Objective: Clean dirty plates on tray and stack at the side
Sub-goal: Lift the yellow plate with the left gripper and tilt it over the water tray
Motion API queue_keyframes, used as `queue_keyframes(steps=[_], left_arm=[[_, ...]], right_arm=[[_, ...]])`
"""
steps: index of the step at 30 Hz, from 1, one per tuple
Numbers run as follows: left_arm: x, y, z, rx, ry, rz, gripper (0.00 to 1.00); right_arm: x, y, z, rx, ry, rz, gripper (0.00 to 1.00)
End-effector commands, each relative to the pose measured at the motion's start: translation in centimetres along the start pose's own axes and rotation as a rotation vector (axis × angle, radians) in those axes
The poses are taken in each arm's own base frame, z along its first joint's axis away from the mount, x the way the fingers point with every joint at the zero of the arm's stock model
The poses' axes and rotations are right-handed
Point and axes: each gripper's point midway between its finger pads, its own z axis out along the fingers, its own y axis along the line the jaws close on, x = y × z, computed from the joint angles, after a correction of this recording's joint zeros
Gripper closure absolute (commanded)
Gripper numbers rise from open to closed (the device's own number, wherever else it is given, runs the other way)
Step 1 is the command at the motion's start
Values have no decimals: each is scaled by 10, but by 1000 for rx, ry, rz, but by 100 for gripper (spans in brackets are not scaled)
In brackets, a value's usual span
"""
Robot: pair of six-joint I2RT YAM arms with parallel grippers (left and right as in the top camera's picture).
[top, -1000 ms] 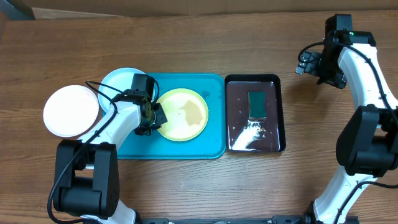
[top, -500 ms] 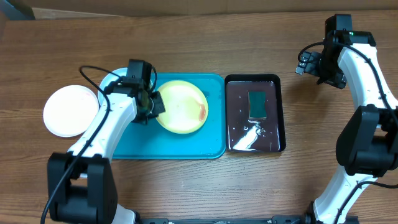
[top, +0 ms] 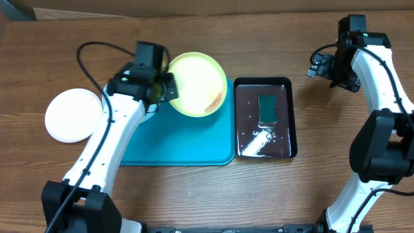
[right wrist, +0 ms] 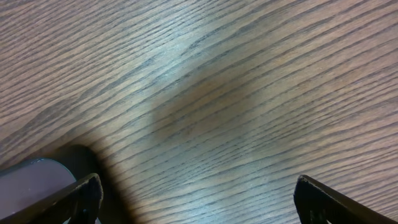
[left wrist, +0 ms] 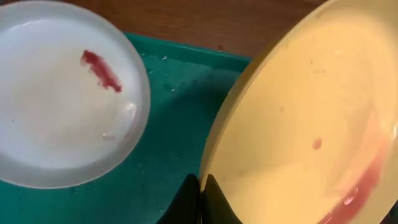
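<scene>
White plate (top: pixel 73 115): lay flat on the wooden table (top: pixel 194 194), left of the tray and apart from it; no smear could be made out on it.
Light blue plate (left wrist: pixel 62 106): sat at the tray's left end, a short red smear near its middle; the left arm hid most of it from overhead.
Left gripper (top: pixel 162 87): fingers were pressed together on the yellow plate's rim, as the left wrist view showed.
Yellow plate (top: pixel 199 83): was held off the tray over its far right corner, tilted, with a reddish streak along its right edge.
Tray (top: pixel 187 145): turquoise, its middle bare.
Basin (top: pixel 238 123): dark brown, just right of the tray, with water and a green sponge (top: pixel 266 109) inside.
Right gripper (right wrist: pixel 196 199): fingers were spread apart over bare wood, close to the basin's right side.
Step in hand: probably carrying the yellow plate to the basin for washing.
Doing it well: hold the thin rim firmly, keep the tilt shallow so the plate does not slip, and present the streaked side toward the sponge.
</scene>
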Motion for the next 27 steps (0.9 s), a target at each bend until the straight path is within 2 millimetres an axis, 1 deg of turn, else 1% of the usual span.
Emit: queue_keyframes(steps=[1, 8, 12, 13, 17, 21, 24, 27], left_arm=[[-12, -30, -23, -9, -96, 99, 96], [4, -74, -34, -69, -180, 246, 96], [11, -99, -47, -120, -268, 328, 96], [14, -110, -53, -138, -311, 366, 96], [21, -132, -71, -186, -415, 451, 96], [25, -156, -93, -227, -534, 545, 96], [28, -171, -111, -273, -621, 616, 96], [28, -178, -133, -348, -713, 659, 96]], right_arm=[[-6, 3, -6, -5, -24, 2, 0], [-6, 3, -6, -5, -24, 2, 0], [-6, 3, -6, -5, -24, 2, 0], [-6, 3, -6, -5, -24, 2, 0], [-6, 3, -6, -5, -24, 2, 0], [-6, 3, -6, -6, -24, 2, 0], [-6, 3, -6, -5, -24, 2, 0], [-6, 3, -6, -5, -24, 2, 0]])
